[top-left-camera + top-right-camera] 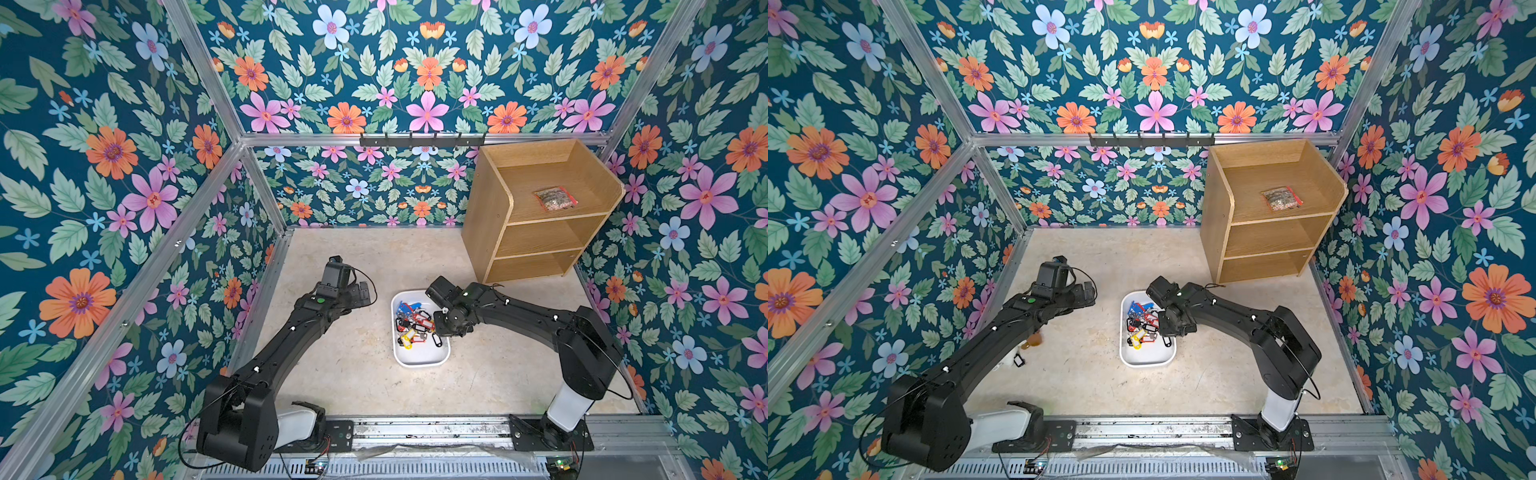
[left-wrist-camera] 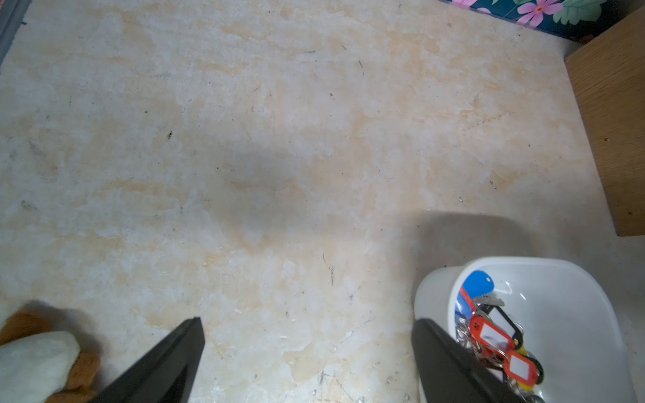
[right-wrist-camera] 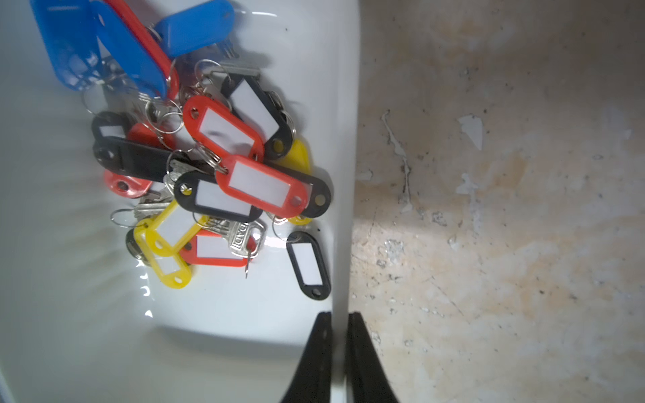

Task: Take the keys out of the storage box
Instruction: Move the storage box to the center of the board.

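My right gripper [image 3: 338, 314] clamps the three o'clock wall of the storage box [image 3: 209, 331], keys [image 3: 223, 167] heaped inside; my left gripper [image 2: 307, 320], at its ten o'clock, gapes empty.

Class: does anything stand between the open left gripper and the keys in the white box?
Only the box wall nearest the left gripper. The keys lie piled inside, uncovered; the right gripper pinches the far wall.

Both top views: right arm [image 1: 519, 309] covers part of box [image 1: 419, 355] rim. Left wrist view: box cut off by frame, left gripper [image 2: 307, 320] finger [image 2: 450, 363] hides some keys [image 2: 492, 335]. Packet [image 1: 555, 198] contents too small.
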